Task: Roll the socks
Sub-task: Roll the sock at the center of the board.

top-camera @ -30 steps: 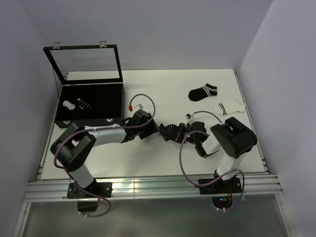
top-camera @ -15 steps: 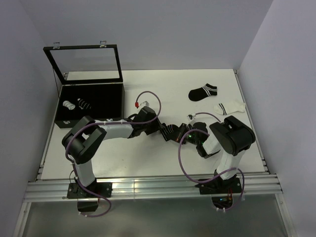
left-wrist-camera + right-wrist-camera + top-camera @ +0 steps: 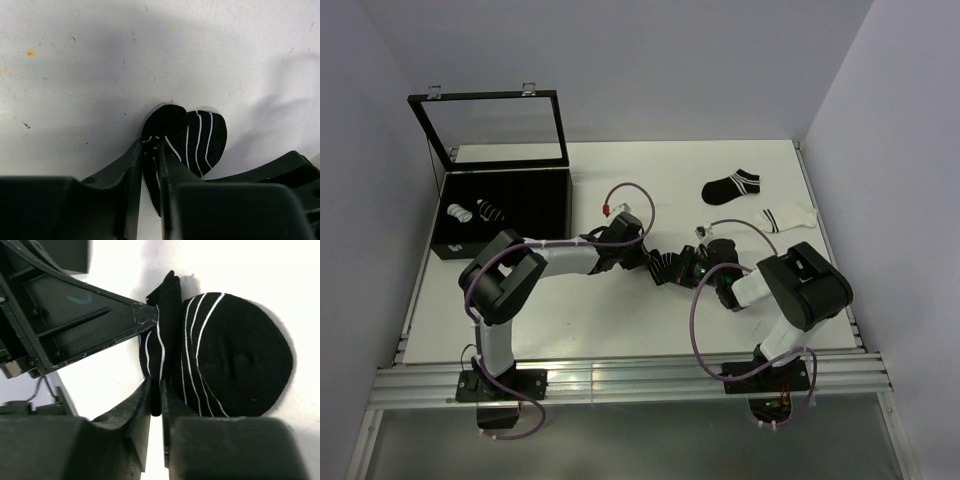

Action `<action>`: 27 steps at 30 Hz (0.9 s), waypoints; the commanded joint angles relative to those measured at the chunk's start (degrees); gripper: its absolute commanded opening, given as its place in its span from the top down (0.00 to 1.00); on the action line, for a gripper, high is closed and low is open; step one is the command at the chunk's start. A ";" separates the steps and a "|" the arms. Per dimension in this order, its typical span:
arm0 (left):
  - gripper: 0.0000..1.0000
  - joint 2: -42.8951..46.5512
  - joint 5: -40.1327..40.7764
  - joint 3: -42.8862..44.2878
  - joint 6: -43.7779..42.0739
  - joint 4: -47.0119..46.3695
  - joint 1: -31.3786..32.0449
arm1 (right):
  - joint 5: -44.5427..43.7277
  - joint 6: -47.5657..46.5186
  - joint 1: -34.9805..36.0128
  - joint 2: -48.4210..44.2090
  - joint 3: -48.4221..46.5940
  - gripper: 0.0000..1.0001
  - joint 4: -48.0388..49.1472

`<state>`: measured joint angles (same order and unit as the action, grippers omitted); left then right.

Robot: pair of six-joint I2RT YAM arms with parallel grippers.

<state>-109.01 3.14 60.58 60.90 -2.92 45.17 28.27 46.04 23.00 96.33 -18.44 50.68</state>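
- Top view: on the flat white table point(image 3: 620, 320), the left gripper point(image 3: 653, 262) and the right gripper point(image 3: 688, 270) meet tip to tip near the middle. A bunched black sock with thin white stripes point(image 3: 670, 266) is caught between them.
- A flat black ankle sock with white cuff stripes point(image 3: 731, 186) and a flat white ankle sock with black stripes point(image 3: 786, 217) lie at the far right, well apart from the grippers.
- A black case with a raised glass lid point(image 3: 535, 215) sits far left. It holds a white rolled bundle point(image 3: 460, 212) beside a dark striped rolled bundle point(image 3: 490, 211).
- Left wrist view: the left gripper's jaws are pressed nearly together, pinching a fold of the bunched sock. The rest bulges as a rounded lump on the table just past the tips.
- Right wrist view: the right gripper's jaws clamp a narrow fold at the sock's edge, with the rounded mass to the right. The left gripper's pointed tip touches that fold from the upper left.
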 commanded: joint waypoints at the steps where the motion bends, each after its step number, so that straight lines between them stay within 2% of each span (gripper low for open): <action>1: 0.81 -2.96 1.52 1.03 -0.96 8.44 1.33 | -4.62 -7.62 0.11 -4.46 -1.77 0.80 -13.90; 3: 0.88 -3.05 2.75 1.38 -0.70 9.94 1.24 | -6.81 -11.22 0.90 -8.16 -3.09 0.73 -17.96; 5: 0.92 -2.61 5.02 1.56 -0.09 12.22 1.33 | -12.78 -15.08 3.27 -13.61 -5.28 0.69 -25.16; 7: 0.94 -1.91 6.79 1.65 0.62 14.16 1.33 | -19.00 -17.29 5.29 -17.82 -6.78 0.64 -31.13; 10: 0.94 -0.68 9.43 1.22 0.88 18.11 1.15 | -24.30 -21.33 9.50 -20.74 -9.07 0.60 -34.66; 14: 0.95 1.60 10.31 -1.60 1.85 20.05 0.89 | -33.17 -27.04 16.87 -22.07 -11.97 0.59 -36.17; 17: 0.95 3.98 11.27 -4.06 2.38 21.81 0.71 | -36.70 -29.42 20.31 -21.54 -12.67 0.59 -35.21; 24: 0.96 8.99 13.47 -9.95 5.27 24.19 -2.10 | -44.96 -34.08 31.56 -16.28 -14.34 0.59 -30.20; 27: 0.96 9.52 12.95 -10.22 6.24 24.36 -2.10 | -47.77 -36.28 34.20 -13.99 -16.27 0.59 -30.19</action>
<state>-98.32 12.78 53.10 66.76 11.27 43.64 -12.97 13.80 55.00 80.82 -31.44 17.63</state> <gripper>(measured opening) 0.180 0.412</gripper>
